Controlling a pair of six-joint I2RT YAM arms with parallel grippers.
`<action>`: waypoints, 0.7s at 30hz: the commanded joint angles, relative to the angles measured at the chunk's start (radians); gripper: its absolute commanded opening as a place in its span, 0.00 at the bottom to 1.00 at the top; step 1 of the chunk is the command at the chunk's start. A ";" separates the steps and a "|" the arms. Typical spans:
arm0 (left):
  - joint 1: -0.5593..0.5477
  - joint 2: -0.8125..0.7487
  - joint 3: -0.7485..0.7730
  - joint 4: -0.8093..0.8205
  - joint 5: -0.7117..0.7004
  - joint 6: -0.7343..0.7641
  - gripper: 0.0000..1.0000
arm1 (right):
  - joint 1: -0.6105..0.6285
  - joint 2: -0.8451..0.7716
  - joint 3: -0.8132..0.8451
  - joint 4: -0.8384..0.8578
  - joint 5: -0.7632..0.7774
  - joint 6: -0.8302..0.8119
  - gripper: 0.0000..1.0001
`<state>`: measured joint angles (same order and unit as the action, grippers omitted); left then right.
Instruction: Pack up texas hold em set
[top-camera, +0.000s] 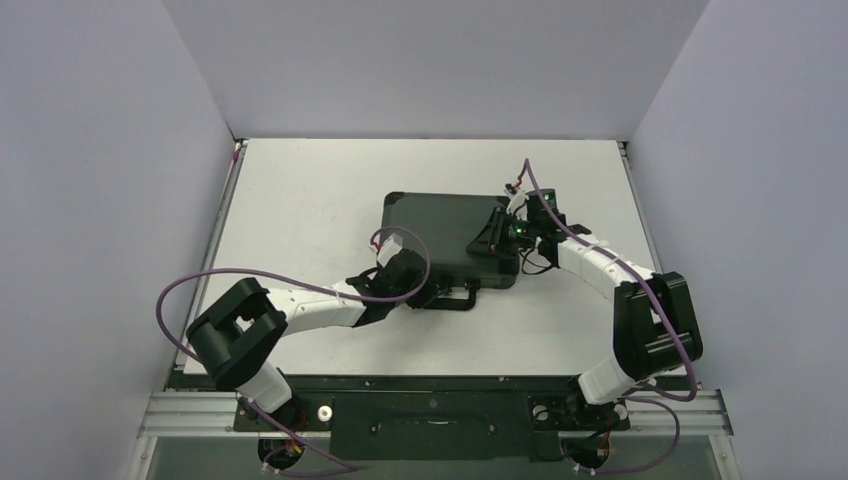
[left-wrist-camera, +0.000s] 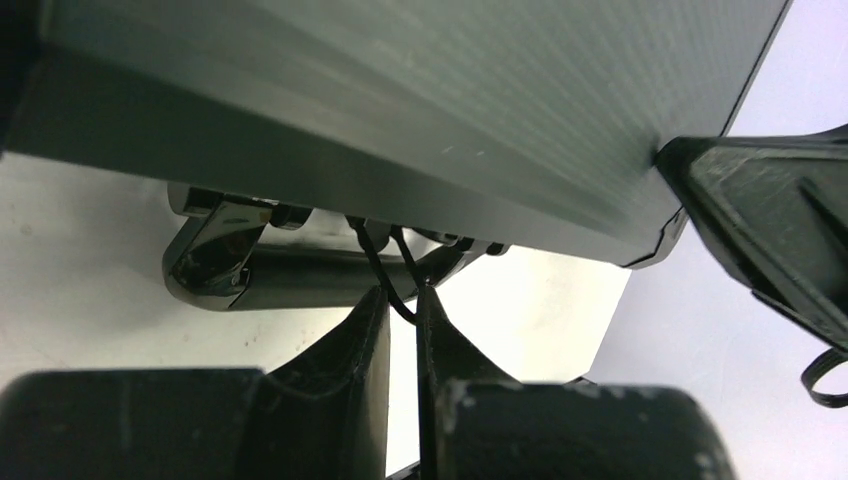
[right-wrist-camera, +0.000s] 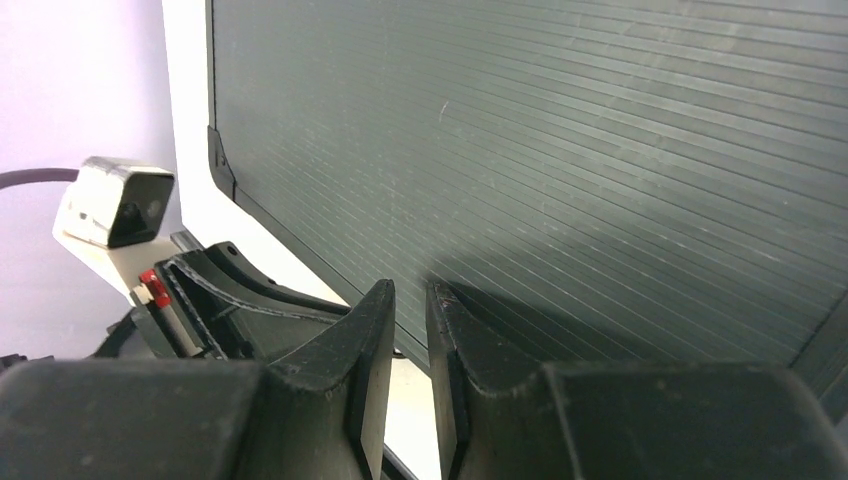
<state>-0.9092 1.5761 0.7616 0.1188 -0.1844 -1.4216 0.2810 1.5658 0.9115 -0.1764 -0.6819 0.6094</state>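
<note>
The black hard case (top-camera: 445, 225) lies shut in the middle of the table, its ribbed lid up; it also shows in the left wrist view (left-wrist-camera: 400, 100) and the right wrist view (right-wrist-camera: 560, 150). Its handle (top-camera: 462, 297) points toward the arms and shows close up (left-wrist-camera: 270, 272). My left gripper (top-camera: 432, 293) is at the case's front edge beside the handle, jaws nearly together (left-wrist-camera: 403, 295), with a thin black wire loop (left-wrist-camera: 385, 275) from the front edge dipping between the tips. My right gripper (top-camera: 497, 235) rests over the lid's right part, jaws nearly together and empty (right-wrist-camera: 410, 290). Card decks, chips and discs are hidden.
The white table (top-camera: 300, 190) is walled by pale panels at the left, back and right. Purple cables (top-camera: 190, 285) loop beside both arms. The right gripper's fingers (left-wrist-camera: 770, 220) stand at the case's right corner. The left wrist's camera block (right-wrist-camera: 115, 200) sits beyond the case's edge.
</note>
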 joint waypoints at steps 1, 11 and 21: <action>0.079 -0.045 0.151 0.289 -0.130 0.072 0.06 | 0.015 0.171 -0.138 -0.348 0.268 -0.122 0.18; 0.105 -0.013 0.224 0.349 -0.120 0.100 0.13 | 0.019 0.190 -0.137 -0.345 0.268 -0.123 0.18; 0.105 -0.013 0.287 0.300 -0.109 0.117 0.16 | 0.023 0.200 -0.135 -0.344 0.264 -0.125 0.18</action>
<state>-0.8024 1.5871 1.0065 0.4080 -0.2829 -1.3445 0.2825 1.5906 0.9134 -0.1154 -0.6781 0.6098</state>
